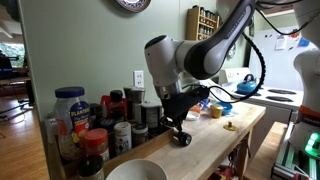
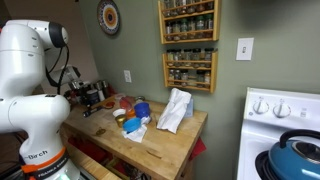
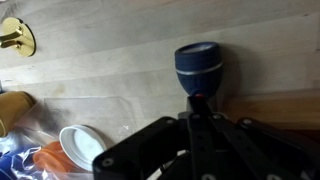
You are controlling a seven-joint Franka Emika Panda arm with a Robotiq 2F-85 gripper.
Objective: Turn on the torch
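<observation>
The torch (image 3: 198, 62) is a stubby dark cylinder lying on the wooden counter (image 3: 120, 60). In the wrist view it sits just beyond my fingertips. My gripper (image 3: 198, 98) is shut, its two fingers pressed together, and the tips touch the near end of the torch. In an exterior view the gripper (image 1: 180, 122) points down at the torch (image 1: 182, 139) on the counter beside the jars. In an exterior view the gripper (image 2: 88, 99) is low over the counter's far left end, and the torch is a small dark shape just under it.
Several spice jars (image 1: 100, 120) crowd the counter beside the arm. A white bowl (image 1: 135, 172) is at the front edge and a small yellow item (image 1: 230, 126) lies farther along. A white cloth (image 2: 175, 110), a blue cup (image 2: 142, 110) and a stove (image 2: 280, 110) are to the right.
</observation>
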